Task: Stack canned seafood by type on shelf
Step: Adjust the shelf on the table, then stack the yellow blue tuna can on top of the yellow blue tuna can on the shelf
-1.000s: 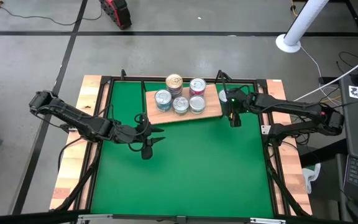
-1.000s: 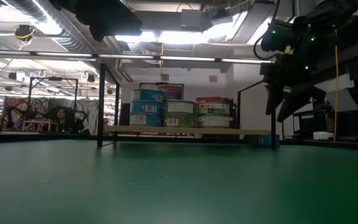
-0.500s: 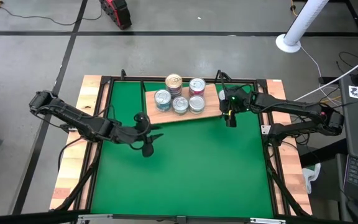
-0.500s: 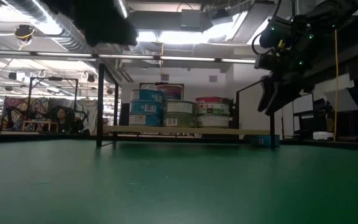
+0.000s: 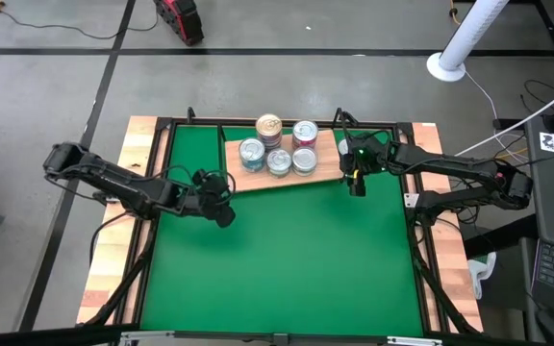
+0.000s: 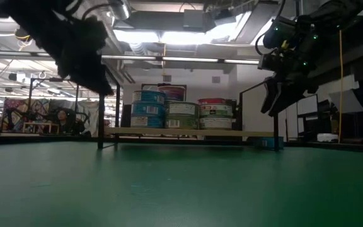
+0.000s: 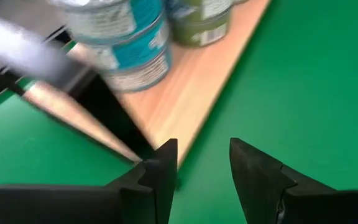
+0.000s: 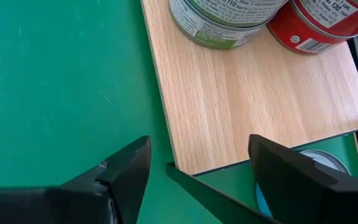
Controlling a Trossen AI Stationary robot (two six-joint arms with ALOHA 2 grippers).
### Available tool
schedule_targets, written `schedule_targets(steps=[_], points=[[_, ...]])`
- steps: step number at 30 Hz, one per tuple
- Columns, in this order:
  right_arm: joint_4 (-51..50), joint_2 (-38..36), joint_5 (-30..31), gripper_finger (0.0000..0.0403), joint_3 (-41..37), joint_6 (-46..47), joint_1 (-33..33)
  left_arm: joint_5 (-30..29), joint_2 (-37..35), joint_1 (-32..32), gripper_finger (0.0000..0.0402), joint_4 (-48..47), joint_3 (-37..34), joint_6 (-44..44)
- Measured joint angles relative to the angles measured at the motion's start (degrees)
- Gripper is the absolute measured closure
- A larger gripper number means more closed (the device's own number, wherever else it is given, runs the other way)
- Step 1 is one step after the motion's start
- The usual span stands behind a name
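Observation:
Several flat tins stand on the light wooden shelf [image 5: 327,165] at the far middle of the green mat: blue ones [image 6: 149,108] stacked at its left, a green-labelled one [image 8: 225,15] and a red one [image 8: 328,18] toward its right. One more blue tin [image 8: 321,163] lies on the mat past the shelf's right end. My left gripper [image 5: 223,204] hangs open and empty above the mat by the shelf's left near corner [image 7: 185,106]. My right gripper [image 5: 357,183] hovers open and empty over the shelf's right near corner [image 8: 241,106].
Thin black wire posts [image 6: 101,107] rise at the shelf's ends, one close to each gripper. A black frame [image 5: 162,173] borders the mat, with wooden table strips outside it. The near half of the green mat [image 5: 287,259] is bare.
My left gripper has moved toward the far edge, from over the open mat to the shelf's left near corner, turning to face the shelf. My right gripper has shifted slightly toward the shelf's right end and tipped a little. The tins have stayed put.

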Motion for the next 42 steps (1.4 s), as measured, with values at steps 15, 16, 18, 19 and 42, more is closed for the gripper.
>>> schedule_targets(steps=[15,16,18,19,42], points=[[-2.19,0.15,4.72,0.0134,-0.15,-0.36,0.02,-0.44,-0.02,8.01,0.026,-0.3,-2.01,1.44],[-2.79,0.15,7.05,0.0134,-0.15,-0.83,0.02,-0.46,-0.02,8.32,0.026,-0.3,-2.01,1.46],[-4.76,0.15,11.86,0.0134,-0.15,-2.44,0.0,-0.48,-0.02,8.68,0.026,-0.3,-2.03,1.46],[-5.45,0.07,14.07,0.0134,-0.11,-3.45,0.01,-0.48,-0.02,8.83,0.026,-0.28,-2.01,1.46],[-12.05,-9.2,19.76,0.0134,-0.2,-6.38,-0.07,-0.59,0.0,8.95,0.0261,-0.21,-2.01,1.4]])
